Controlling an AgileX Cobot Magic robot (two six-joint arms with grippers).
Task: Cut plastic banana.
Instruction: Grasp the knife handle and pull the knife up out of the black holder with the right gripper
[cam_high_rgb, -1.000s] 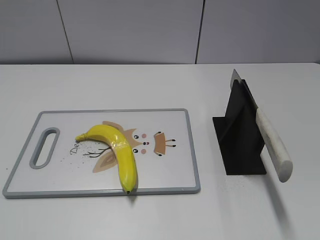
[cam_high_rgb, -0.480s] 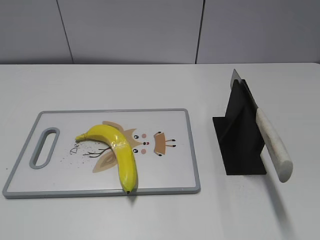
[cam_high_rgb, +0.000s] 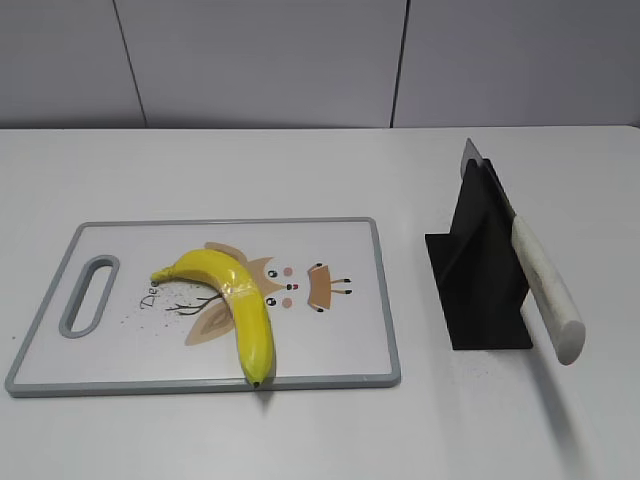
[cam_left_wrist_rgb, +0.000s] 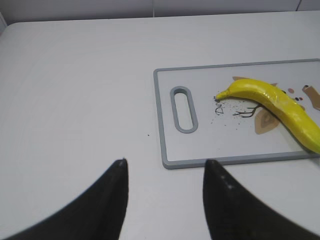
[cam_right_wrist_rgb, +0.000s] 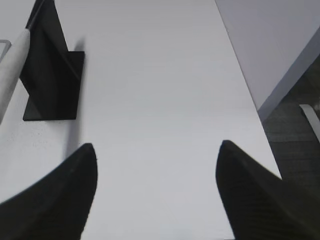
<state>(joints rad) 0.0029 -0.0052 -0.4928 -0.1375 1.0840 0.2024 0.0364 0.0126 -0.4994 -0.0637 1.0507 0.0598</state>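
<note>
We see the banana lying on a cutting board that sits on the left half of the white worktop, toward the near edge. The banana is curved, its greenish stem end pointing to the board's handle slot and its dark tip reaching the board's near rim. A seam rings its middle. It rests over a printed cartoon figure on the board.

On the right half of the worktop stands a black holder, with a knife slotted through it at a slant, its pale handle sloping down toward the near right corner and the blade tip poking out above the holder.

Our left gripper hangs above bare worktop just off the board's corner near the slot; its fingers are spread wide and hold nothing. Our right gripper hangs over bare worktop near the right edge, beside the holder; its fingers are also spread wide and empty.
</note>
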